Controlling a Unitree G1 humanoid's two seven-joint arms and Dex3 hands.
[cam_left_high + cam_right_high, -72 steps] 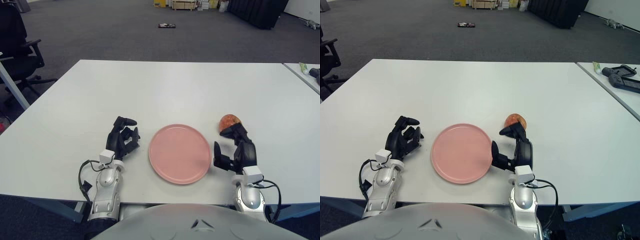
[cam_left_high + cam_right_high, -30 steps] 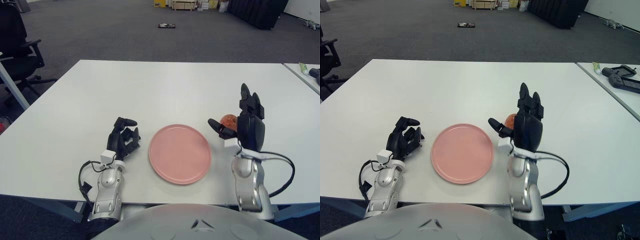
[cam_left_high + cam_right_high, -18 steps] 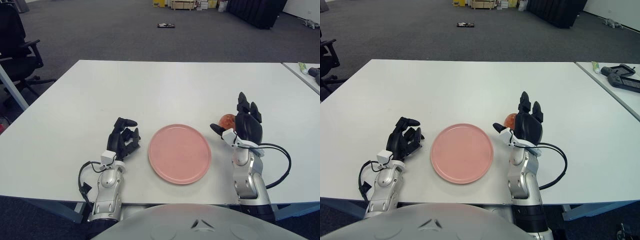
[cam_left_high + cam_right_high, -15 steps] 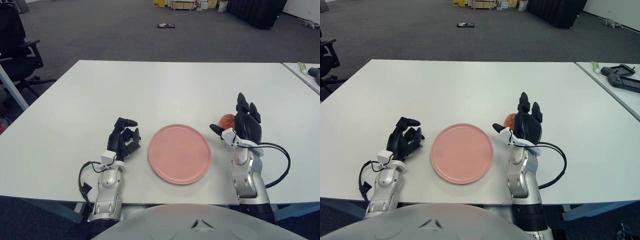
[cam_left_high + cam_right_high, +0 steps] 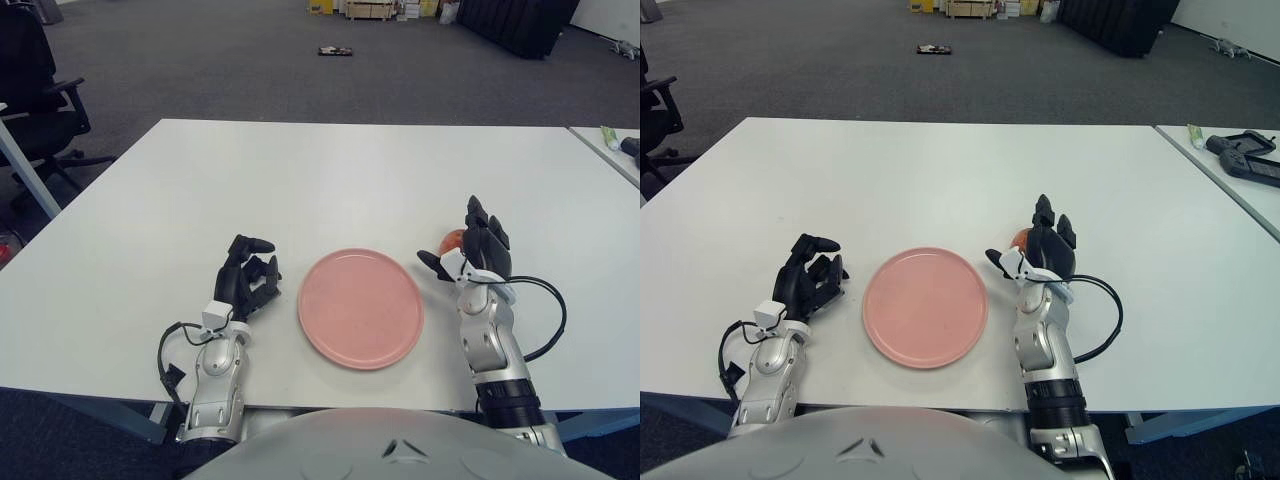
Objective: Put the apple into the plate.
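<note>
**Our right hand reaches over the apple, not yet gripping it**

We stand at a white table (image 5: 330, 180), the largest thing before us. The pink plate (image 5: 360, 306) lies flat between our two hands, just to the left of our right hand (image 5: 478, 252) and just to the right of our left hand (image 5: 247, 280).

Our right hand is raised with its fingers (image 5: 481, 222) spread and pointing up and forward, holding nothing. We judge it is open this way so that it can come down around the fruit. The apple (image 5: 452, 240) sits on the table directly behind this hand, mostly hidden by it; we cannot tell whether they touch. It is outside the plate, near the plate's right rim.

Our left hand shows beside the plate's left edge with its fingers curled and empty; it has no part in this step.

The remaining transfer should be short, because the plate is near.
</note>
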